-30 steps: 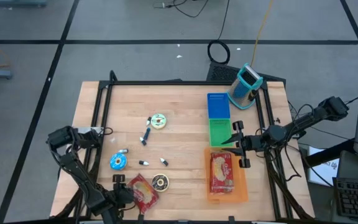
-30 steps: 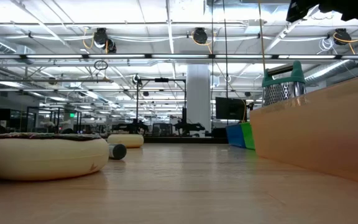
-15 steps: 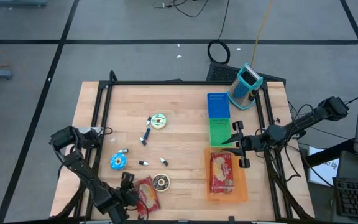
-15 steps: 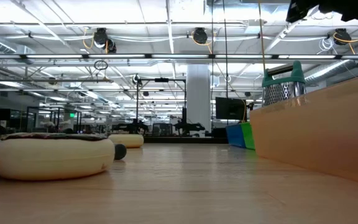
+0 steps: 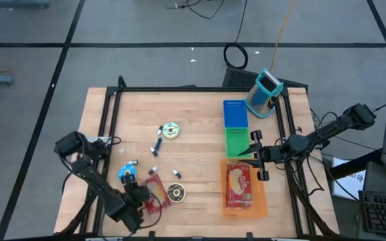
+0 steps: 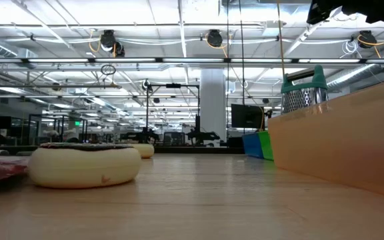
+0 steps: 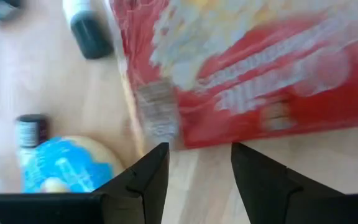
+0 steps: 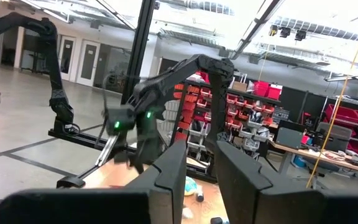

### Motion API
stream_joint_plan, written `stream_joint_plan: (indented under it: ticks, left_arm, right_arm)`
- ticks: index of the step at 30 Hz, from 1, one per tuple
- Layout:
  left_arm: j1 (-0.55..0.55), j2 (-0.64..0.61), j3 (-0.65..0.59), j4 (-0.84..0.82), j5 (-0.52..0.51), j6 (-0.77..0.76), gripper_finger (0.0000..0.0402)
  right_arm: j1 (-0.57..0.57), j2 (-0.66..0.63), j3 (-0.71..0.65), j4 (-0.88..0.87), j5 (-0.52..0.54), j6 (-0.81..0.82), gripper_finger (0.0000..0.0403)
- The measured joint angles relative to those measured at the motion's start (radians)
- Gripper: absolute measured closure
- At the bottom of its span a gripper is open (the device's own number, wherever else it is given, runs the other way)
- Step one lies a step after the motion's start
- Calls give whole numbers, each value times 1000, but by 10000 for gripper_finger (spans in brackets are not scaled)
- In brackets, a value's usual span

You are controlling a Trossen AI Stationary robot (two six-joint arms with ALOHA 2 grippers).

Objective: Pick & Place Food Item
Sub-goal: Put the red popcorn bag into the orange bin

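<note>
Two red snack packets show: one lies in the orange tray point(image 5: 263, 207), the other red snack packet point(image 5: 154, 201) lies on the wooden surface point(image 5: 193, 127) just left of the brown-topped toy doughnut point(image 5: 175, 193). The left claw point(image 5: 141, 198) sits at that packet's left edge, its fingers point(image 7: 146, 177) parted, the packet just ahead of the tips, not gripped. Three doughnuts, blue and green bins too. The right claw point(image 5: 255, 155) hovers above the tray's top edge, narrowly parted, empty. Beyond: a bright workshop hall.
</note>
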Motion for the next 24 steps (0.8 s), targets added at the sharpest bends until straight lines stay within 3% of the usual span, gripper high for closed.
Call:
stream_joint_plan:
  ticks: [6,9,11,17,24]
  left_arm:
    - [1,-154,2,-104,-94,-158,227]
    - [1,-216,5,-36,-104,-163,227]
    - [14,-224,5,82,-65,-65,227]
    - [87,-117,7,442,-39,94,227]
    - [123,17,6,457,118,94,227]
  right_arm:
    - [0,0,0,1,0,14,330]
    - [0,0,0,3,0,22,330]
    - [0,0,0,3,0,22,330]
    - [0,0,0,9,0,19,330]
    - [0,0,0,10,0,19,330]
